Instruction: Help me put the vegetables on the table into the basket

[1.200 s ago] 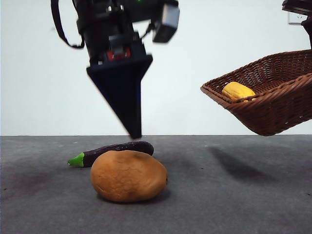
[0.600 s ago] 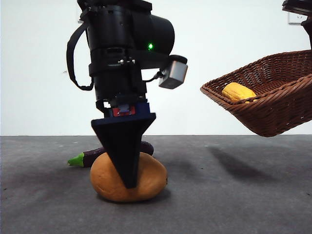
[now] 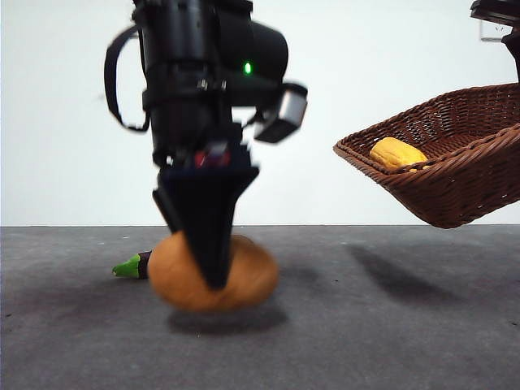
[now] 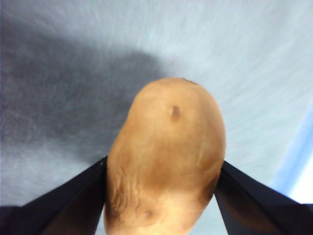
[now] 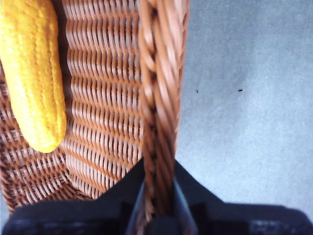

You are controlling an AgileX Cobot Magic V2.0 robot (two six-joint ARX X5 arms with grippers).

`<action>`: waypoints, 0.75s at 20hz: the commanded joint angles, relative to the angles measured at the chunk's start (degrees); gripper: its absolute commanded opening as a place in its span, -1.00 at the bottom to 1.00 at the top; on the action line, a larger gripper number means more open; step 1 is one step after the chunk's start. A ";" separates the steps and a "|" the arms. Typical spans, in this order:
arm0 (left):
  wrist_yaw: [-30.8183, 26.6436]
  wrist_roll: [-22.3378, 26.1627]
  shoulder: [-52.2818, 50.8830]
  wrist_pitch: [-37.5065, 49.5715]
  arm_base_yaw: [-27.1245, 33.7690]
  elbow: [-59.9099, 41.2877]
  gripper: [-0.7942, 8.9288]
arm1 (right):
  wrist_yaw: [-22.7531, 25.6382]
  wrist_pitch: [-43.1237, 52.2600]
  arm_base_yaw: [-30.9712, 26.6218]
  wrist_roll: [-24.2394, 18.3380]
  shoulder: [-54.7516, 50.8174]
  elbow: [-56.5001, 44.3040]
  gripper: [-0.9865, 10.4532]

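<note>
My left gripper [image 3: 213, 280] [image 4: 164, 183] is shut on the tan-brown potato [image 3: 175, 280] [image 4: 166, 161], which hangs just above the dark grey table [image 3: 390, 325] with its shadow beneath. Behind the potato, only the green cap end of the purple eggplant [image 3: 130, 266] shows, lying on the table. The wicker basket [image 3: 455, 162] [image 5: 112, 98] is held tilted in the air at the right, with my right gripper [image 5: 157, 196] shut on its braided rim. A small yellow piece [image 3: 396, 152] [image 5: 32, 73] lies inside the basket.
A plain white wall stands behind the table. The basket's shadow [image 3: 390, 276] falls on the table's right half. A black part of the right arm [image 3: 497, 12] shows at the top right corner.
The left gripper came down over the potato, shut on it, and has now lifted it slightly off the table. The basket and the right arm have stayed still.
</note>
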 commanded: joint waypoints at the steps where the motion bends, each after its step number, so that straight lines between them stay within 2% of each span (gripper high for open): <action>1: 7.67 -8.55 -4.39 0.90 0.11 0.68 -0.85 | -0.59 0.35 0.04 0.31 0.44 -0.31 -0.86; 4: 18.29 -17.09 -10.27 3.85 -0.35 0.68 -0.85 | -0.59 0.28 0.04 0.31 0.44 -0.31 -0.86; 7: 21.57 -23.67 -15.54 7.15 -2.82 0.70 -0.85 | -0.59 -0.11 0.09 0.48 0.44 -0.31 -0.86; 11: 19.80 -27.26 -18.49 20.68 -7.06 0.68 -0.85 | -0.63 -0.90 0.61 0.63 0.44 -0.31 -0.86; 15: 10.34 -27.19 -15.78 27.95 -9.68 0.68 -0.85 | -3.04 -1.79 2.49 0.61 0.44 -0.31 -0.86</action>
